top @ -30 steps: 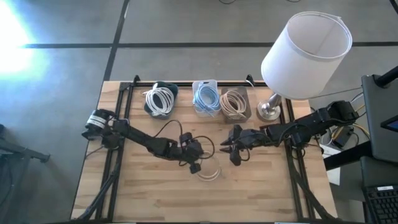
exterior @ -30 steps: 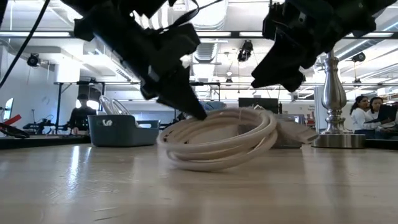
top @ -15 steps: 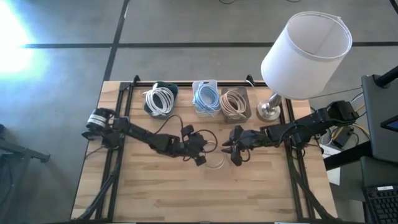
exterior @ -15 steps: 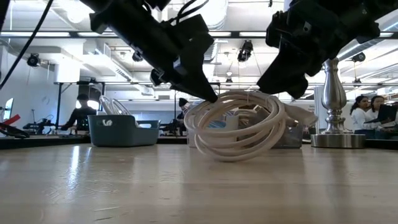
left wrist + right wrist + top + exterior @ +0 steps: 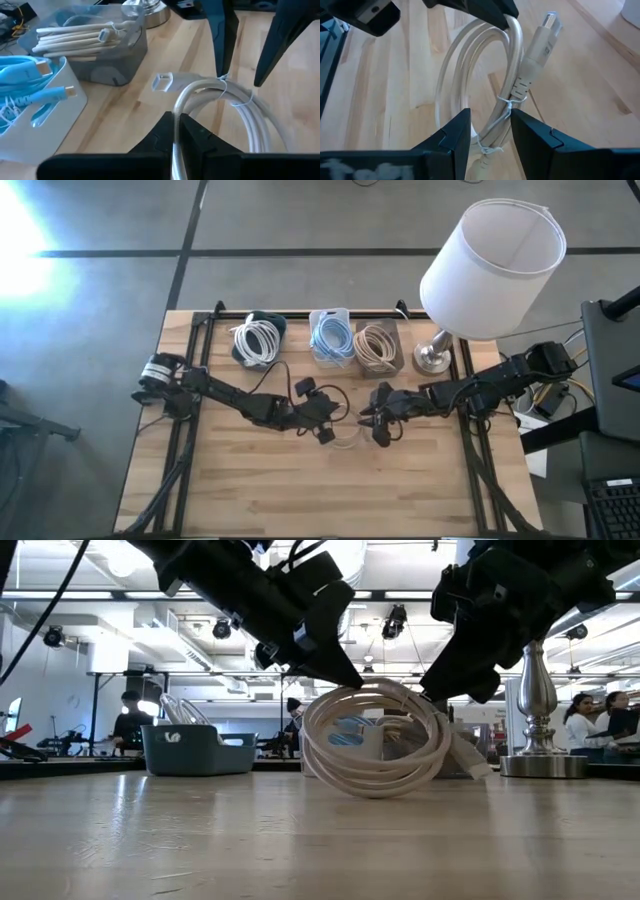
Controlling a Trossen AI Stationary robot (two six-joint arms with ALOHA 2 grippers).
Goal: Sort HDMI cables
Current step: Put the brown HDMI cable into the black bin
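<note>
We judge the sorting nearly finished: along the back of the desk point(image 5: 250, 490), the white coils point(image 5: 256, 340) lie in the dark bin point(image 5: 268, 323), the light blue coils point(image 5: 331, 337) in the clear bin point(image 5: 330, 315), and the tan coils point(image 5: 377, 345) in the grey bin point(image 5: 390, 328). We see one loose cable point(image 5: 375, 740), a pale coil standing on edge mid-desk. Our left gripper point(image 5: 176, 131) is clamped on its top loop, while our right gripper point(image 5: 487, 131), fingers apart, straddles the far side. Binning it remains.
</note>
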